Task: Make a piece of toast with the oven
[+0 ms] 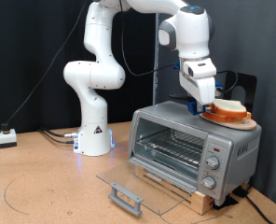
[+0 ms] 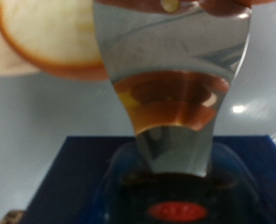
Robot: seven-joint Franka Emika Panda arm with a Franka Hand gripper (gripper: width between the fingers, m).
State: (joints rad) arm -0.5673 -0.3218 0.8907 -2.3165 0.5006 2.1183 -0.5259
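Pale bread, tan crust: untoasted (image 1: pixel 228 110), stacked with a second like slice on a brown plate (image 1: pixel 246 122) atop the oven (image 1: pixel 189 145), at the exterior view's right. Gripper (image 1: pixel 204 107) lowered to the slices' near edge, seemingly placed for a pick; its fingers are closed on a spatula. Wrist view: a metal spatula blade fills the frame, crust beside it. Oven door (image 1: pixel 129 183) lies dropped open, leaving the wire rack (image 1: pixel 171 145) exposed and bare for loading.

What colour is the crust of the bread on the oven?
Tan-brown, around a pale white middle; the bread shows best in the exterior view.
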